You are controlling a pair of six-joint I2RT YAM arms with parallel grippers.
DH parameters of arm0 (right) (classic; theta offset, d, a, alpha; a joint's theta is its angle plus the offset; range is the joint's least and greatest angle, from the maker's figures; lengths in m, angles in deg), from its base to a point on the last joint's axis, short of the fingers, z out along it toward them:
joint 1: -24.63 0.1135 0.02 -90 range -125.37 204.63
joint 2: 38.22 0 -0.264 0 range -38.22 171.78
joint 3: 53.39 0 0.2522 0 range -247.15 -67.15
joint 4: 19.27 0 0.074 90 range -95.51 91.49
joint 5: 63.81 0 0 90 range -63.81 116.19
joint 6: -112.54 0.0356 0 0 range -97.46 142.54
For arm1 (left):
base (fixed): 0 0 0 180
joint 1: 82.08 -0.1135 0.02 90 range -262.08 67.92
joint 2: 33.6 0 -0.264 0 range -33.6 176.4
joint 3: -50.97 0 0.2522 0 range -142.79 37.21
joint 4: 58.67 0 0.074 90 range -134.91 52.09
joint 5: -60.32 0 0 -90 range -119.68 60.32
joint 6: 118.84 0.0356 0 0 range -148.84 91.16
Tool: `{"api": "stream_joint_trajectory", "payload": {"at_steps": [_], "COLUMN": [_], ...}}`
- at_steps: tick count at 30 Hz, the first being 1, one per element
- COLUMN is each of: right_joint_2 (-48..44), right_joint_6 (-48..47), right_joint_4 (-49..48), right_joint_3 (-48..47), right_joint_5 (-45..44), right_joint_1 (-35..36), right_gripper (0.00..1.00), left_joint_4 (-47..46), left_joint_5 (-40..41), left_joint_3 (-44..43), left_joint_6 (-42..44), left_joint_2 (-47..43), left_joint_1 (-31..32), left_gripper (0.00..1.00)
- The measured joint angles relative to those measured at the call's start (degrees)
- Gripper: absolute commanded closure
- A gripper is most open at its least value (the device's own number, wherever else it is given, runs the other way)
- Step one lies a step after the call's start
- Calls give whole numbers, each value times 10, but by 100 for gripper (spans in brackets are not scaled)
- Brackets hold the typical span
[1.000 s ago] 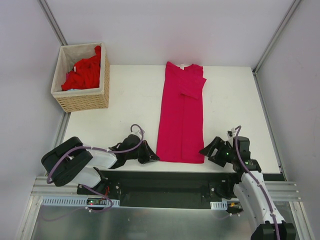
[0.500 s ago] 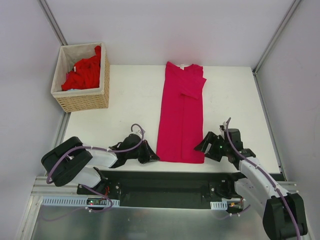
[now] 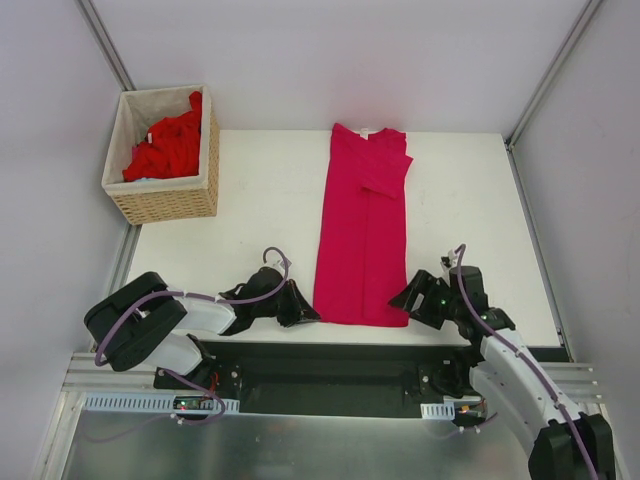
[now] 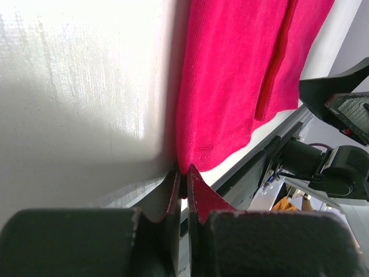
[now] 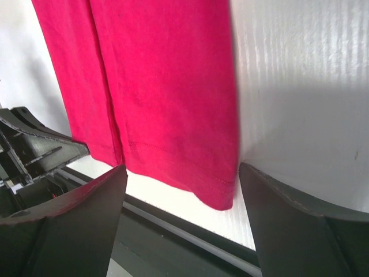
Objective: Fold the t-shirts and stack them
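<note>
Count: 1 magenta-crimson cloth t-shirt point(image 3: 362, 230) lies out on the flat white table point(image 3: 260, 200). 1 rectangular woven wicker basket point(image 3: 165, 205) with a pale liner stands at the far left corner. It holds a heap of brighter red cloth t-shirts point(image 3: 165, 150); how many are bunched there cannot be told. 2 arms, 1 gripper each.

Appearance, magenta-crimson cloth t-shirt: folded lengthwise into 1 long narrow strip, running from far to near at mid-table. Neck end far, showing 1 small white neck label point(image 3: 365, 130). Hem end near, just short of the table's near edge. 1 short sleeve is folded across the top layer at the far right. A lengthwise fold edge runs down the strip right of centre. The cloth is smooth and flat; a stitched hem line shows in both wrist views.

Left gripper point(image 3: 300, 308): low on the table at the near left corner of the hem, jaws pressed together with that corner pinched between them.

Right gripper point(image 3: 405, 297): at the near right corner of the hem, jaws wide apart. In the right wrist view the corner lies flat on the table between the 2 fingers point(image 5: 63, 213), touching neither.
</note>
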Motion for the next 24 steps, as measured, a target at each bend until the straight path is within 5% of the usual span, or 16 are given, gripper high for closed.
{"api": "stream_joint_trajectory", "payload": {"at_steps": [13,24], "right_joint_2": [68,61], "right_joint_6": [-1,11], "right_joint_4": [40,64], "right_joint_3": [-49,-49], "right_joint_5": [-38,-78], "right_joint_1": [99,112], "right_gripper": [18,44], "left_joint_4": [1,-5], "left_joint_5": [-1,-3], "left_joint_3": [-2,-4], "left_joint_6": [0,0], "left_joint_2": [2,9], "left_joint_1": [0,0], "left_gripper": [100,100]}}
